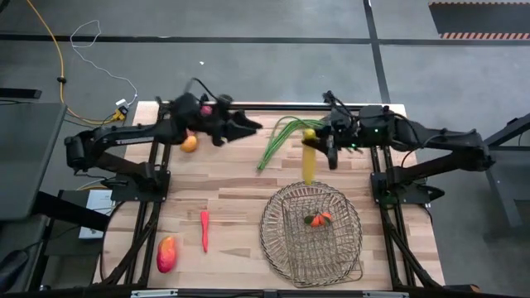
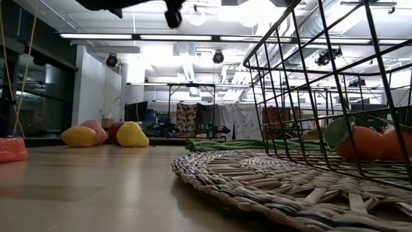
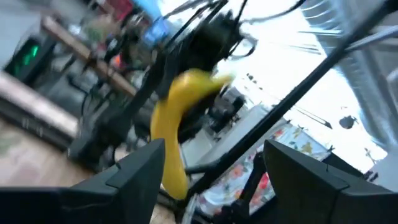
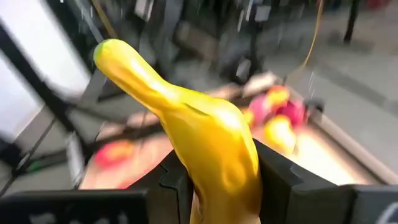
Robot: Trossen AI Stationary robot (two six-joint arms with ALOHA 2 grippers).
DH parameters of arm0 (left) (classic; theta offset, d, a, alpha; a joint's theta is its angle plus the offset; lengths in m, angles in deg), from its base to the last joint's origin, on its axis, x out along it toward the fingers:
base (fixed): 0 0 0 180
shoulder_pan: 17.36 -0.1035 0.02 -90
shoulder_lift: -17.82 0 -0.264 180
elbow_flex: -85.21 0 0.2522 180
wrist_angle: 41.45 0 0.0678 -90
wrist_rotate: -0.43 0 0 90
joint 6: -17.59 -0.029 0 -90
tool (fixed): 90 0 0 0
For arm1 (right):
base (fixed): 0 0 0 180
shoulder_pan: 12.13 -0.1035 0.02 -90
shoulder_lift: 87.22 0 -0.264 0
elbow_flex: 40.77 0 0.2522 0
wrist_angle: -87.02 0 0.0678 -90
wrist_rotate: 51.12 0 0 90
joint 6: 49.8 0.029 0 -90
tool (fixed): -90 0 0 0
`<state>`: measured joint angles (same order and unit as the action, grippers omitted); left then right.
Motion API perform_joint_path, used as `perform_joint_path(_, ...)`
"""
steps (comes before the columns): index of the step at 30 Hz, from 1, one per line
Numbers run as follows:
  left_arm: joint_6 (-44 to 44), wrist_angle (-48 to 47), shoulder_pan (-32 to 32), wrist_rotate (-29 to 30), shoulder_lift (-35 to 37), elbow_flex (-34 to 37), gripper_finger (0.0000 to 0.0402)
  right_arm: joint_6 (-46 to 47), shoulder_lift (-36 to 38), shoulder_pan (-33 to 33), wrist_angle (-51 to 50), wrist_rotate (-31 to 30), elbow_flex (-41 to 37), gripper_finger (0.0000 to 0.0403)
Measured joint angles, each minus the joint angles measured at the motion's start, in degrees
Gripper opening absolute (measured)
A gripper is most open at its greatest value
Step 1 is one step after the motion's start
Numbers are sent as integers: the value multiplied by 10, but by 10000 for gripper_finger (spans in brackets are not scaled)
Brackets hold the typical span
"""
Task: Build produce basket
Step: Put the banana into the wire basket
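My right gripper (image 4: 217, 180) is clamped on the banana (image 1: 309, 161), which hangs above the table (image 1: 232, 199) near its far edge, just beyond the basket (image 1: 311, 234) that sits toward the near right corner with oranges (image 1: 318, 219) inside. My left gripper (image 1: 248, 126) is spread wide and empty near the far edge, by the far left corner's fruit, facing the green beans (image 1: 281, 136).
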<state>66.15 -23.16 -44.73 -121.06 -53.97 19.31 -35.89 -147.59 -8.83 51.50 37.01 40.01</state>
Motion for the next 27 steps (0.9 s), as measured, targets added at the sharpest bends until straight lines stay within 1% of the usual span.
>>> perform_joint_path(3, -24, 1, -16, 1, 31, 0, 261, 38, -28, -38, -124, 8, 68, 111)
perform_joint_path(5, -41, -1, -21, 4, 47, 0, 260, 66, -51, -69, -185, 21, 99, 112)
perform_joint_path(9, -53, -3, -23, 5, 65, 0, 260, 152, -88, -140, -265, 41, 111, 113)
perform_joint_path(14, -53, -6, -18, 4, 66, 0, 259, 287, -124, -226, -271, 40, 76, 113)
perform_joint_path(18, -53, -11, -18, 5, 66, 0, 259, 412, -157, -271, -267, 38, 60, 113)
perform_joint_path(21, -44, -14, -18, 7, 66, 0, 259, 498, -191, -298, -282, 24, 59, 113)
perform_joint_path(24, -26, -14, -18, 7, 66, 0, 259, 564, -227, -324, -305, 19, 59, 114)
perform_joint_path(27, -30, -14, -18, 4, 66, 0, 259, 602, -261, -341, -312, 14, 58, 114)
